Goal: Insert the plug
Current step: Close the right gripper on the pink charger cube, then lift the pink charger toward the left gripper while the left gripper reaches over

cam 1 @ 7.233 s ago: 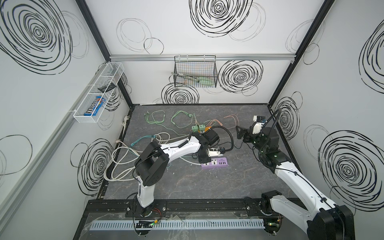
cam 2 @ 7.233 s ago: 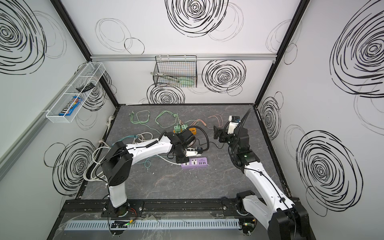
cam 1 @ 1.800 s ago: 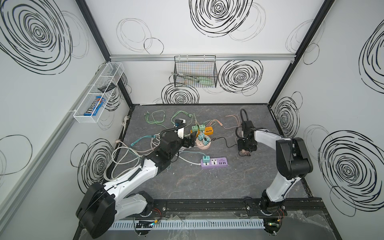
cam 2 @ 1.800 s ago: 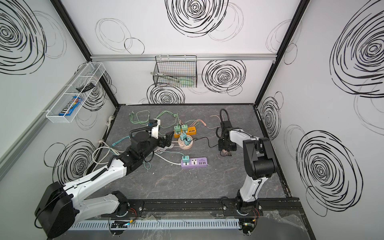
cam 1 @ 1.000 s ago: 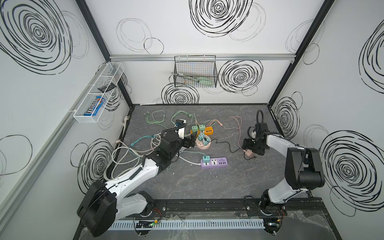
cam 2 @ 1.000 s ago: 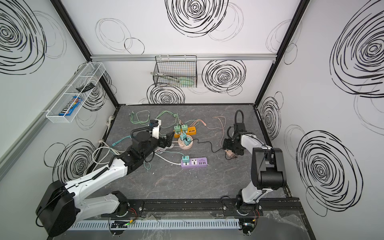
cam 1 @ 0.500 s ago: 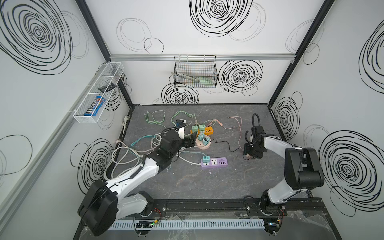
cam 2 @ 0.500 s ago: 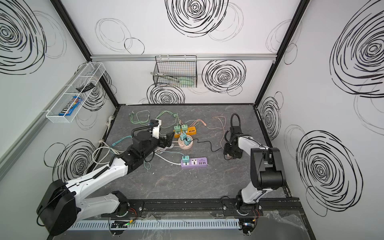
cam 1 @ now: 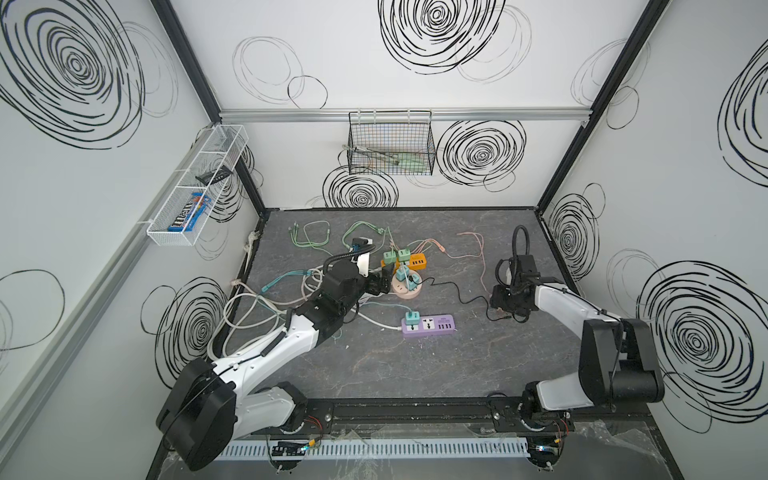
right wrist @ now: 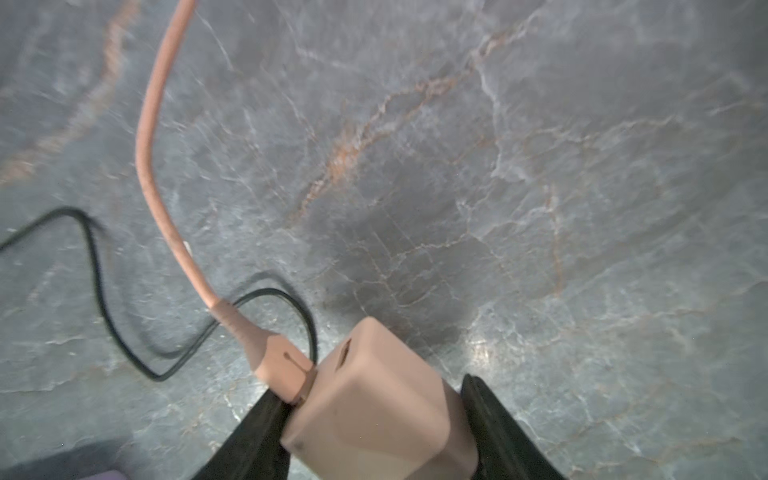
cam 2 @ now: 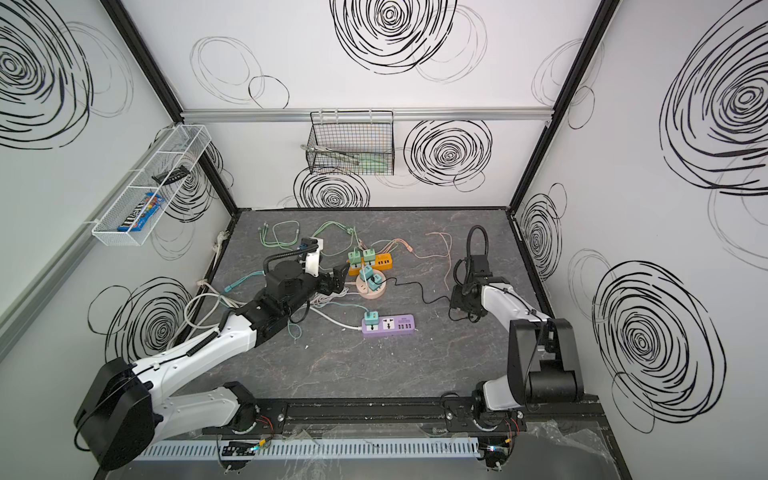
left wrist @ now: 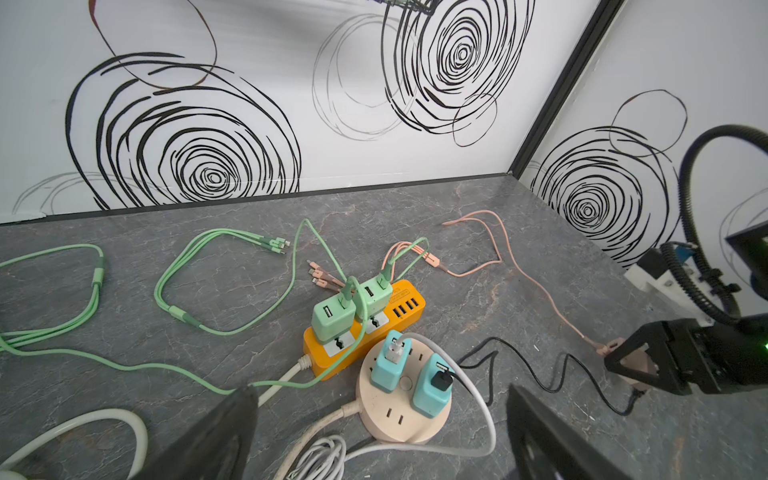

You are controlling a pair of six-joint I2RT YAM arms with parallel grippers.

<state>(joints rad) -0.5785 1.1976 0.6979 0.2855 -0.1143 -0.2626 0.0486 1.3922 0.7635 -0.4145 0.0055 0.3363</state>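
Tabletop [cam 1: 415,374] lies bare from near rail [cam 1: 395,409] to purple strip [cam 1: 434,325]. Right gripper [right wrist: 372,411] clamps the pink plug [right wrist: 386,374], well right of that strip, near the right edge. Left gripper [left wrist: 380,395], fingers wide apart, hovers at the round socket [cam 1: 405,291]; orange strip [cam 1: 417,262] lies just beyond.

In a top view, bare tabletop [cam 1: 415,374] fills the lower frame; the purple power strip [cam 1: 434,325], round power strip [cam 1: 405,291] and cables [cam 1: 308,289] crowd centre-left.

We get bright, even top views; the right wrist view is dim and smeared, glare on the tabletop [right wrist: 478,349].
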